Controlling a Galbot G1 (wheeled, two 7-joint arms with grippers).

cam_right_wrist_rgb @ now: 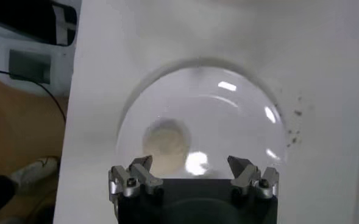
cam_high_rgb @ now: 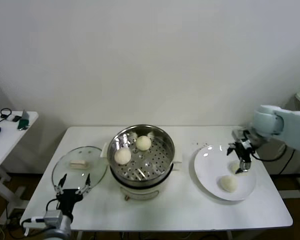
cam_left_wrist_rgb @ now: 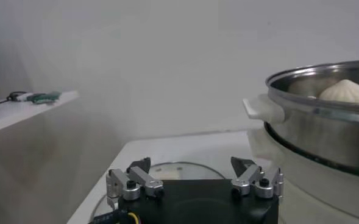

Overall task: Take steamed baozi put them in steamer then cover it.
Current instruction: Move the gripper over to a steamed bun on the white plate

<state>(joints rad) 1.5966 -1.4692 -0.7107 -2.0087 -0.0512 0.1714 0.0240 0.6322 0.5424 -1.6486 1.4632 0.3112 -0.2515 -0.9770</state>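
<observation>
The steel steamer [cam_high_rgb: 157,167] stands mid-table with two white baozi inside, one [cam_high_rgb: 122,156] nearer me and one [cam_high_rgb: 143,143] behind it; the left wrist view shows its rim [cam_left_wrist_rgb: 325,103] and a bun [cam_left_wrist_rgb: 347,92]. Two more baozi lie on the white plate [cam_high_rgb: 207,167]: one [cam_high_rgb: 228,183] at the front, one [cam_high_rgb: 233,167] partly hidden by my right gripper [cam_high_rgb: 241,165], which hovers open just over it. In the right wrist view the gripper [cam_right_wrist_rgb: 191,164] is open above the plate [cam_right_wrist_rgb: 228,115] and a bun [cam_right_wrist_rgb: 164,139]. The glass cover [cam_high_rgb: 80,163] lies flat left of the steamer. My left gripper [cam_high_rgb: 72,182] waits open at its near edge.
A small side table [cam_high_rgb: 10,127] with cables and small items stands to the far left. Dark specks [cam_right_wrist_rgb: 296,112] dot the tabletop beside the plate. The table's front edge runs close below the plate and the left gripper [cam_left_wrist_rgb: 191,163], with the lid [cam_left_wrist_rgb: 179,169] just ahead of it.
</observation>
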